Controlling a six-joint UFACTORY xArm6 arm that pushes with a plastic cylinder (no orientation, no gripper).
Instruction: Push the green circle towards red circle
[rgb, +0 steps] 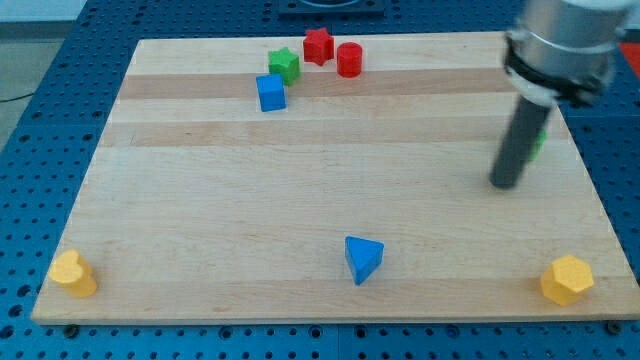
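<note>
At the view's right, my tip (506, 184), a bare end effector holding nothing, sits left of the mostly hidden green circle (541, 143); best swing round behind it, then push toward the red circle (349, 60).

the arm comes in from about one o'clock, its pale grey wrist housing blurred at the view's upper right corner. below it the dark rod hangs nearly upright, leaning slightly toward seven o'clock. my tip (505, 183) sits low at three o'clock of the view, probably touching the surface.
</note>
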